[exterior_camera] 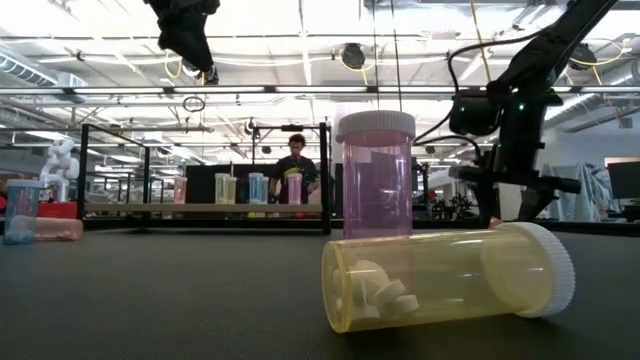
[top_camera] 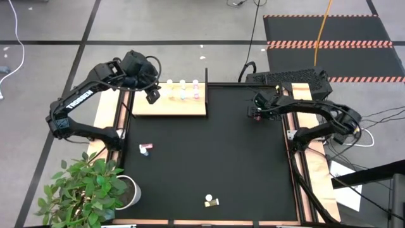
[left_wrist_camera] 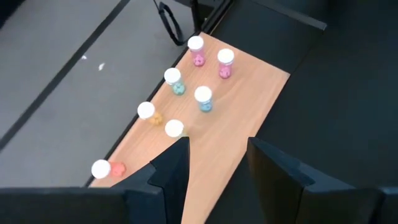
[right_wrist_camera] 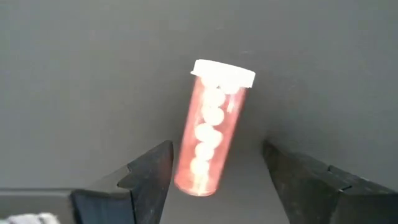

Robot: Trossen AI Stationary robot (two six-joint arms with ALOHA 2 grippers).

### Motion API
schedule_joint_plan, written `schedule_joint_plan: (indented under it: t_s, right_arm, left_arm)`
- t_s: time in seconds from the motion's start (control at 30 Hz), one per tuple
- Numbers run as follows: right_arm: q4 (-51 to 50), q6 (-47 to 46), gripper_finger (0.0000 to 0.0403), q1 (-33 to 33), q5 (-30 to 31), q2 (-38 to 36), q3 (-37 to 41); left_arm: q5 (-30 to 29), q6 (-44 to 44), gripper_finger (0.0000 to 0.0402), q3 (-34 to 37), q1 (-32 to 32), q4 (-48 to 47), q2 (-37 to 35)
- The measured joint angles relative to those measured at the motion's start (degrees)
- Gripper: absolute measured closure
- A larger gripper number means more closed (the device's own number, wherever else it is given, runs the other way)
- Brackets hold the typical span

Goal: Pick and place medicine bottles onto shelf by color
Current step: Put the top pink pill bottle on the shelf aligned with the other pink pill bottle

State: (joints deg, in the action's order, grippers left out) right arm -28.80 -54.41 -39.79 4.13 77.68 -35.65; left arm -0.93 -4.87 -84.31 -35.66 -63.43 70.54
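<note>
My left gripper (top_camera: 152,96) hangs open and empty above the left end of the pale wooden shelf (top_camera: 169,106). Several white-capped medicine bottles stand upright on that shelf: pink (left_wrist_camera: 225,63), blue (left_wrist_camera: 203,99) and yellow (left_wrist_camera: 148,113). At the mat's far right my right gripper (top_camera: 255,114) points down, open. A pink bottle (right_wrist_camera: 211,130) lies on its side on the mat between its fingers, touching neither. Near the front edge a yellow bottle (exterior_camera: 450,275) lies on its side, with a pink bottle (exterior_camera: 375,175) upright behind it.
A pink bottle (top_camera: 145,149) lies on the mat's left part; the low view shows a blue bottle (exterior_camera: 20,210) upright beside it. A potted plant (top_camera: 88,190) stands off the mat's near left corner. A person (exterior_camera: 297,165) stands in the room beyond the table.
</note>
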Motion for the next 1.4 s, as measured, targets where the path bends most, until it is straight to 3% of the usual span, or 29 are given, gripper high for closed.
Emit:
schedule_joint_plan:
  t_s: [0.13, 0.3, 0.6, 0.87, 1.13, 1.3, 1.4]
  right_arm:
    - [-0.6, 2.2, 0.0171, 0.6, -0.3, 1.7, -0.1]
    - [-1.4, 5.1, 0.0231, 0.8, -0.1, -0.7, 0.2]
    - [0.0, 15.1, 0.0308, 2.3, -3.0, -7.8, 0.3]
    - [14.6, 22.5, 0.0319, 13.7, -4.4, -16.4, 0.3]
    - [32.3, 29.0, 0.032, 26.9, 0.7, -22.5, 0.2]
    - [30.8, 25.8, 0.0319, 29.6, 6.2, -21.0, 0.1]
    - [27.6, 23.4, 0.0309, 30.8, 3.3, -15.9, 0.1]
  left_arm:
    - [0.0, 2.9, 0.024, 0.0, 0.0, 0.0, 0.0]
    - [-0.4, 7.2, 0.024, 0.0, 0.0, 0.1, -0.2]
    - [1.5, 23.7, 0.024, -0.1, 2.7, 4.1, -0.8]
    - [4.5, 22.1, 0.024, 0.9, 9.5, 15.2, 2.2]
    - [4.5, 21.4, 0.024, 0.9, 13.5, 22.7, 3.0]
    - [4.9, 21.5, 0.024, 0.9, 14.6, 24.0, 2.9]
    - [5.0, 22.3, 0.024, 0.9, 15.2, 23.7, 3.0]
